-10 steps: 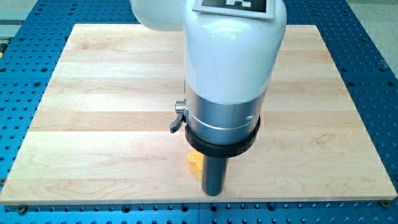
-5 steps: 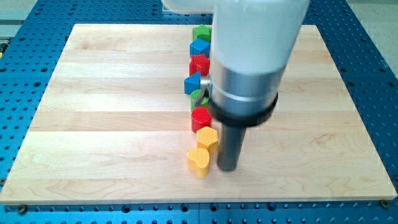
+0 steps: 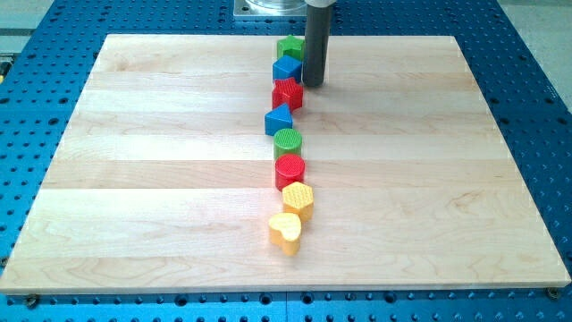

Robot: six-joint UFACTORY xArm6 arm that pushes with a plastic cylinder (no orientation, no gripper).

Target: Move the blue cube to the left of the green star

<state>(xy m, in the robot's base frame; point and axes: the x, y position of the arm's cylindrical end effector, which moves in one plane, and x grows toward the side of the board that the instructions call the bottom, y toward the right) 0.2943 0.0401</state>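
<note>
Here my tip (image 3: 312, 84) rests on the wooden board (image 3: 161, 179) near the middle of its top edge, and the dark rod rises straight up out of the view's top. There are no fingers on this arm, only the rod, so nothing opens or closes. The tip stands just to the view's right of the blue cube (image 3: 286, 68), very close to it; whether the two touch, I cannot tell.

The blue cube is second from the top in a crooked line of eight blocks that runs down the middle of the board. Above it, closest to the top edge, is a green block (image 3: 290, 46) whose shape looks like a star, though the rod hides part of its right side. The cube touches this green block from below and sits slightly toward the view's left of it. Right under the cube is a red block (image 3: 287, 92) with a notched outline, touching it.

Further down comes a blue block with a pointed top (image 3: 278, 119), set a little toward the left edge. Below it stand a green cylinder (image 3: 288, 142) and a red cylinder (image 3: 290, 169), pressed together. Then a yellow block with flat sides (image 3: 298, 199) follows, and last a yellow heart (image 3: 285, 232), the block nearest the bottom edge.

Around the board lies a blue metal table with rows of holes (image 3: 527, 107).
</note>
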